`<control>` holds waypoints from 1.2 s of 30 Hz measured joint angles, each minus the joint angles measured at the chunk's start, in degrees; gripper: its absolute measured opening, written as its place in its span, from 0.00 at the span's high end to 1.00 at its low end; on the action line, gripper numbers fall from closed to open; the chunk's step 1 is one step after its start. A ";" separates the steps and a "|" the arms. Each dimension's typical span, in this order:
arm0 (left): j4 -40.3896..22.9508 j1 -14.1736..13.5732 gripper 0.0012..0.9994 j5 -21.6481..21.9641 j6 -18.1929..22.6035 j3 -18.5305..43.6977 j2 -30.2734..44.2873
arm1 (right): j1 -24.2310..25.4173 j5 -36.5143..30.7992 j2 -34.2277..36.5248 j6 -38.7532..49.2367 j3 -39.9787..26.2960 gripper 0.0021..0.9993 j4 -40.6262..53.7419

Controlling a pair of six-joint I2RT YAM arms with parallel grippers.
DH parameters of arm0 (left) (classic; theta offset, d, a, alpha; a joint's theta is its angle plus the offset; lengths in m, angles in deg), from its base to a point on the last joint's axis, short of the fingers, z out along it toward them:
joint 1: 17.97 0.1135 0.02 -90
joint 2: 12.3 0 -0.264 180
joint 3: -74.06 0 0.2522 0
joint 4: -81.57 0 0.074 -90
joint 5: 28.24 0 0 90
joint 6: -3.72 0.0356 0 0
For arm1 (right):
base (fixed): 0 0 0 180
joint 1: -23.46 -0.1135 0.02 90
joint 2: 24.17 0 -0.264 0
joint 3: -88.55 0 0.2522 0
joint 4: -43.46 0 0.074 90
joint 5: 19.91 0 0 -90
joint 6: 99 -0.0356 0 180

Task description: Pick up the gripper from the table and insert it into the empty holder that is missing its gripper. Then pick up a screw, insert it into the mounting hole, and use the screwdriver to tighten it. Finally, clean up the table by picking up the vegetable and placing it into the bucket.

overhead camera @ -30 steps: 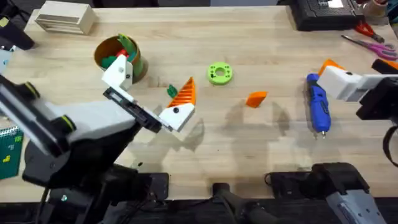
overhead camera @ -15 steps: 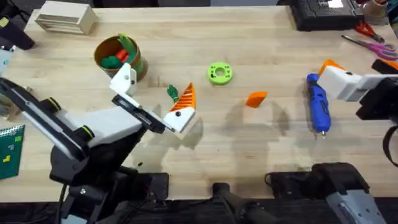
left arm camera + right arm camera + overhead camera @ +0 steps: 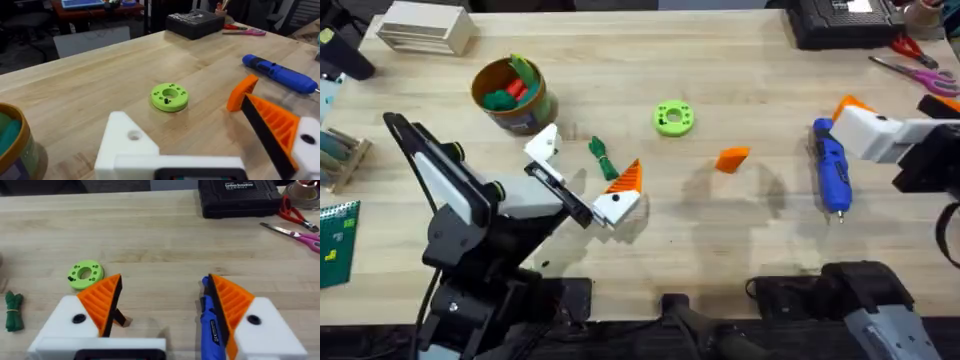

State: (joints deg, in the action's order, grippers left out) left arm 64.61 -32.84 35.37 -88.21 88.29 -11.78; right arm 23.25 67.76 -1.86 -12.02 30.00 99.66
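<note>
Across the pale wooden plank tabletop (image 3: 740,80), the left pincer (image 3: 582,180), spread and empty with one bare white holder (image 3: 542,146), has moved slightly toward the table centre, leaving the small orange ridged wedge-shaped gripper (image 3: 731,159) untouched mid-tabletop, so insertion seems unstarted.

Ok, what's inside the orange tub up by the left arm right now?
The bucket holds a red toy and green toy pieces poking above the rim. Whatever lies lower in it is covered. The slim green vegetable lies outside on the table.
</note>
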 joint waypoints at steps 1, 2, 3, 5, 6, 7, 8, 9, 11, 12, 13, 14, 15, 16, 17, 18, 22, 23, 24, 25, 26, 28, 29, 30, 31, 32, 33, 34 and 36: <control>0.00 0.00 0.01 0.00 0.00 0.00 0.02 | 0.00 0.00 0.00 0.02 0.00 0.01 0.00; 0.01 0.00 0.01 0.00 -0.02 0.00 0.00 | 0.00 0.00 0.00 0.00 0.00 0.01 0.02; 0.00 0.00 0.01 0.00 0.00 0.00 0.02 | 0.00 0.00 0.00 0.02 0.00 0.01 0.01; 0.00 0.00 0.01 0.00 0.00 0.00 0.02 | 0.00 0.00 0.00 0.00 0.00 0.01 0.00; 0.01 0.00 0.01 0.00 -0.01 0.00 0.02 | 0.00 0.00 0.00 0.00 0.00 0.01 0.02; 0.00 0.00 0.01 0.00 0.00 0.00 0.02 | 0.00 0.00 0.00 0.00 0.00 0.01 0.00; 0.02 0.00 0.01 0.00 0.00 0.00 0.02 | 0.00 0.00 0.00 0.00 0.00 0.01 0.02; 0.00 0.00 0.01 0.00 0.00 0.00 0.02 | 0.00 0.00 0.00 0.01 0.00 0.01 0.02; 0.02 0.00 0.01 0.00 -0.02 0.00 0.02 | 0.00 0.00 0.00 0.00 0.00 0.01 0.02; 0.00 0.00 0.01 -0.02 -0.02 0.00 0.02 | 0.00 0.00 0.00 0.01 0.00 0.01 0.02; 0.00 0.00 0.01 -0.02 0.00 0.00 0.01 | 0.00 0.00 0.00 0.01 0.00 0.01 0.00; 0.01 0.00 0.01 -0.02 0.00 0.00 0.02 | 0.00 0.00 0.00 0.00 0.00 0.01 0.00; 0.00 0.00 0.01 -0.04 0.00 0.00 0.02 | 0.00 0.00 0.00 0.00 0.00 0.01 0.00; 0.00 0.00 0.01 -0.04 0.00 0.00 0.02 | 0.00 0.00 0.00 0.00 0.00 0.01 0.02; 0.01 0.00 0.01 -0.04 0.00 0.00 0.02 | 0.00 0.00 0.00 0.01 0.00 0.01 0.00; 0.00 0.00 0.01 -0.04 0.00 0.00 0.02 | 0.00 0.00 0.00 0.00 0.00 0.01 0.01; 0.00 0.00 0.01 -0.22 0.00 0.00 0.02 | 0.00 0.00 0.00 0.02 0.00 0.01 0.02; 0.02 0.00 0.01 -0.24 0.00 0.00 0.02 | 0.00 0.00 0.00 0.00 0.00 0.01 0.00; 0.00 0.00 0.01 -0.26 0.00 0.00 0.02 | 0.00 0.00 0.00 0.00 0.00 0.01 0.00; 0.00 0.00 0.01 -0.32 0.00 0.00 0.02 | 0.00 0.00 0.00 0.00 0.00 0.01 0.00; 0.02 0.00 0.01 -0.42 0.00 0.00 0.02 | 0.00 0.00 0.00 0.00 0.00 0.01 -0.03; 0.00 0.00 0.01 -0.44 0.00 0.00 0.02 | 0.00 0.00 0.00 0.00 0.00 0.01 -0.34; 0.00 0.00 0.01 -0.44 0.00 0.00 0.02 | 0.00 0.00 0.00 0.00 0.00 0.01 -0.37; 0.01 0.00 0.01 -0.53 0.00 0.00 0.02 | 0.00 0.00 0.00 0.00 0.00 0.01 -0.14; 0.01 0.00 0.01 -0.71 0.00 0.00 0.02 | 0.00 0.00 0.00 -0.02 0.00 0.01 0.21; 0.02 0.00 0.01 -1.56 -0.01 0.00 0.02 | 0.00 0.00 0.00 0.00 0.00 0.01 1.31; 0.02 0.00 0.01 -2.02 0.00 0.00 0.02 | 0.00 0.00 0.00 0.00 0.00 0.01 1.44; 0.02 0.00 0.01 -2.72 0.00 0.00 0.02 | 0.00 0.00 0.00 -0.01 0.00 0.01 1.39; 0.02 0.00 0.01 -4.11 0.00 0.00 0.01 | 0.00 0.00 0.00 -0.02 0.02 0.01 0.96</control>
State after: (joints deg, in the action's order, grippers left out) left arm 64.63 -32.84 31.26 -88.21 88.29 -11.77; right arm 23.25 67.76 -1.86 -12.04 30.01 100.61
